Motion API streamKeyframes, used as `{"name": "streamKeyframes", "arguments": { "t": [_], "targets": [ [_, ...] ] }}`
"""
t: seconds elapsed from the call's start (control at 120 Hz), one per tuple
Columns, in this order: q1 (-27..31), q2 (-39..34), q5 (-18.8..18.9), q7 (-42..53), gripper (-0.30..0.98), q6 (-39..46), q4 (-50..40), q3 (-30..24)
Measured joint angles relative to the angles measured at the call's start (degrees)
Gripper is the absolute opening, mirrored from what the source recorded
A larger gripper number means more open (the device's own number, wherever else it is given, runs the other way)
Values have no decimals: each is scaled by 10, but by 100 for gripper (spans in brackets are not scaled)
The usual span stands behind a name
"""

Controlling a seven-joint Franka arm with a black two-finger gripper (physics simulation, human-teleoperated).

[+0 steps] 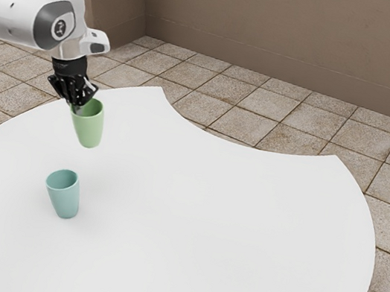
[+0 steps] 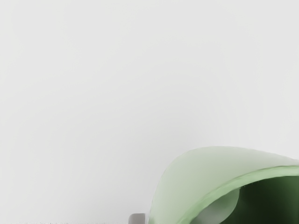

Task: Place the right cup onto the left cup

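My gripper (image 1: 76,105) is at the near-arm side of the green cup (image 1: 89,127), shut on its rim wall. The green cup is upright with a slight lean, its mouth up; its base is off the table. The teal cup (image 1: 64,194) stands upright and open-topped on the table, apart from the green one and nearer the exterior view's lower edge. In the wrist view the green cup (image 2: 201,182) looms large beside a small grey fingertip (image 2: 137,218), with its dark inside partly visible.
The white table (image 1: 220,218) has a curved cut-out along its far edge in the exterior view. Tiled floor (image 1: 284,109) surrounds it, and a brown wall (image 1: 290,34) rises behind.
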Motion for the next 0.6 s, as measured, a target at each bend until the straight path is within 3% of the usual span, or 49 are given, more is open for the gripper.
{"name": "streamKeyframes", "arguments": {
  "t": [0.408,0.6],
  "targets": [
    [18,-1,-1,50,-10,-8,-11,50],
    [-2,-53,5,61,-10,-7,-58,49]
  ]
}}
